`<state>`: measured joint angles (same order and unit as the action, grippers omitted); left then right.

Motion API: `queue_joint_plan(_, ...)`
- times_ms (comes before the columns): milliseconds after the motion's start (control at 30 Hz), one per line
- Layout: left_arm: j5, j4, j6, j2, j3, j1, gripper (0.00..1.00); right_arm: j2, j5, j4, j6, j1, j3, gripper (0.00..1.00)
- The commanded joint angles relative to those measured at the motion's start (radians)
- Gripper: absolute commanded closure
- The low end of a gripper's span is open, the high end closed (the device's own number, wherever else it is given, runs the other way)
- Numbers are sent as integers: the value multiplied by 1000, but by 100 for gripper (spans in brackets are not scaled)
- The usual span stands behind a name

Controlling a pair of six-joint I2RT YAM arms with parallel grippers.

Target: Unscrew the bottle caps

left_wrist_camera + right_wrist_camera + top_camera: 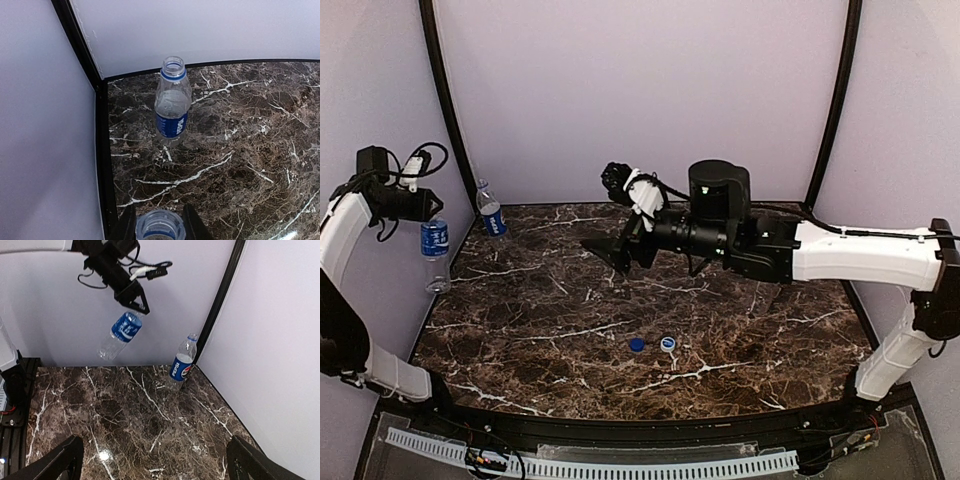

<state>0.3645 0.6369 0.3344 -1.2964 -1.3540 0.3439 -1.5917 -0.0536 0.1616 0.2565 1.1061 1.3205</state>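
My left gripper [430, 212] is raised at the far left and shut on the neck of a clear bottle with a blue label [435, 245]. That bottle [160, 226] has an open mouth and hangs above the table's left edge. A second blue-label bottle [491, 212] stands uncapped in the back left corner [172, 102]. Two bottle caps lie at the front middle of the table, one blue [636, 344] and one pale [668, 344]. My right gripper [620, 250] hovers over the table's middle, open wide with nothing between its fingers [155, 465]. It faces the held bottle [120, 332] and the standing one [182, 362].
The dark marble table [740, 330] is closed in by pale walls and black corner posts [445, 100]. The standing bottle is close to the left post and wall. A white perforated strip [620, 465] runs along the near edge.
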Motion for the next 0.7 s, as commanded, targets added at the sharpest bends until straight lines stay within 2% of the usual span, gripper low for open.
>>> queue_joint_plan(0,102,-144,31,34,132,4,99,83,17,92,-49,-2,-50,2)
queue_joint_plan(100,146,-347,12,73,290,4,99,127,32,113,-85,1,-95,1)
queue_joint_plan(233,146,-590,37,111,427,9,99,177,70,125,-131,12,-148,1)
queue_joint_plan(333,206,-819,-14,122,528,30,100,201,116,147,-139,25,-194,1)
queue_joint_plan(433,263,-904,-84,92,552,33,99,215,157,158,-148,33,-217,1)
queue_joint_plan(567,295,-1138,-209,62,624,58,99,231,209,162,-152,34,-235,2)
queue_joint_plan(667,327,-1212,-239,42,673,69,99,241,225,160,-158,34,-248,1)
